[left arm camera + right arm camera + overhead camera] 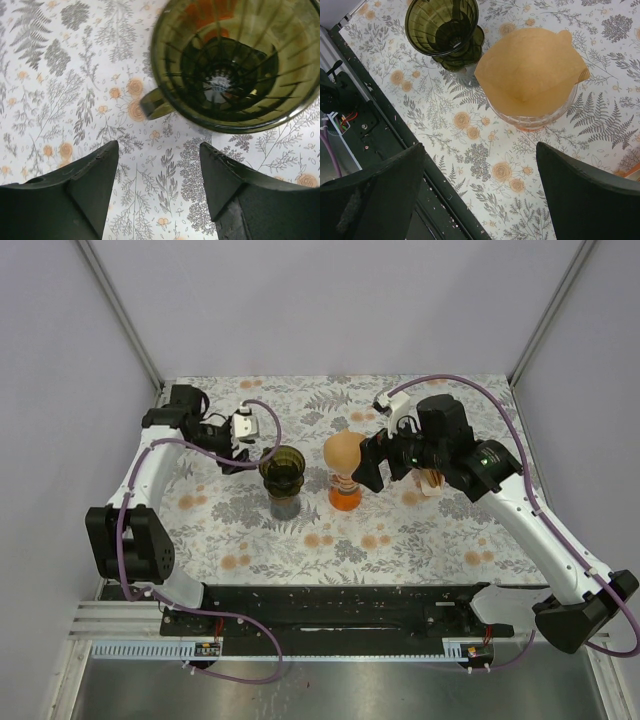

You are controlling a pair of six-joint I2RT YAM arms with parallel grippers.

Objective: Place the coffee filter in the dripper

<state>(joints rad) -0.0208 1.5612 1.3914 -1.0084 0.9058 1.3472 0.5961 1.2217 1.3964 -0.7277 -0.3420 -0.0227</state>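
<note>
A brown paper coffee filter (342, 451) sits opened in a clear orange glass dripper (344, 494) at the table's middle; in the right wrist view the filter (527, 70) fills the dripper (535, 116). A dark green glass dripper (282, 471) stands to its left, empty inside (225, 75), also in the right wrist view (442, 30). My right gripper (377, 462) is open and empty just right of the filter (480, 165). My left gripper (240, 445) is open and empty beside the green dripper's handle (157, 165).
The flowered tablecloth (400, 530) covers the table. A black rail (340, 605) runs along the near edge, showing in the right wrist view (380, 135). A small pale object (432, 482) lies partly hidden under the right arm.
</note>
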